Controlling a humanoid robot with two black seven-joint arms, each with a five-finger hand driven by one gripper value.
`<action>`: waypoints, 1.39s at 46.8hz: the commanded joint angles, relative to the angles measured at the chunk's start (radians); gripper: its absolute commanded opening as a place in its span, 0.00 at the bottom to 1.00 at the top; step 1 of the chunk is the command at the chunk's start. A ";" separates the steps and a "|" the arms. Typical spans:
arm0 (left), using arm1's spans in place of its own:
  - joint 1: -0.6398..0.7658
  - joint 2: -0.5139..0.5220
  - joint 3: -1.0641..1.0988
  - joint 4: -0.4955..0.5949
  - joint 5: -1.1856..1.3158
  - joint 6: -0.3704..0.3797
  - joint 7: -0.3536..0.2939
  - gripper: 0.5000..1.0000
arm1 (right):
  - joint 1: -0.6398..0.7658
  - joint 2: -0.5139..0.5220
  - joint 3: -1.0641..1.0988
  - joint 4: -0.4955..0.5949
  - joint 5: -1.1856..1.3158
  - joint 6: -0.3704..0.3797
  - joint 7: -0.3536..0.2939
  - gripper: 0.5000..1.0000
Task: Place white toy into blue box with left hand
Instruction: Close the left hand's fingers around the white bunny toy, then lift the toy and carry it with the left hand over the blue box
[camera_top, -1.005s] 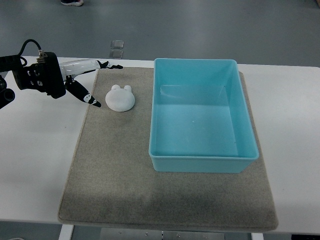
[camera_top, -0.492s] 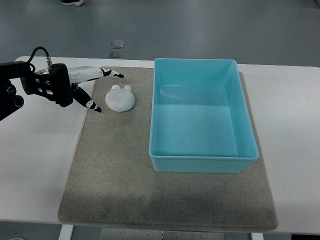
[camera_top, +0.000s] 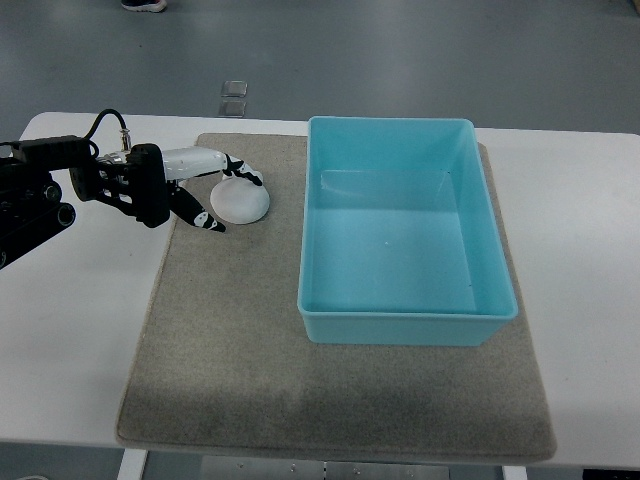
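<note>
On the grey mat (camera_top: 250, 360), right of centre, sits the blue box (camera_top: 406, 325), open-topped, nothing inside; bare floor of the box shows throughout. Its far wall lies close to the tabletop's (camera_top: 70, 330) far edge, its right wall near the mat's right edge. White toy (camera_top: 243, 203) rests on the mat near the far-left corner of the mat, just left of the box, apart from its wall.

Open room: about the near third of the mat is free, likewise the tabletop's left strip and right strip.

Left hand (camera_top: 205, 190) comes in from the left edge, fingers spread, upper fingers (camera_top: 238, 170) lying over the toy's far side, thumb below toward its near-left side; not closed around it, and whether they touch it cannot be told.

Against the frame half a second earlier: hand has moved right, from beside the toy to straddling it. Toy and box unchanged in place.
</note>
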 joint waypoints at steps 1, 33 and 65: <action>0.000 -0.002 0.001 0.010 0.002 0.000 -0.002 0.64 | 0.000 0.000 0.000 0.000 0.000 0.000 0.000 0.87; -0.006 -0.045 0.001 0.087 0.024 0.030 -0.002 0.00 | 0.000 0.000 0.000 0.000 0.000 0.000 0.000 0.87; -0.146 0.006 -0.081 0.015 -0.060 0.092 -0.005 0.00 | 0.000 0.000 0.000 0.000 0.000 0.000 0.000 0.87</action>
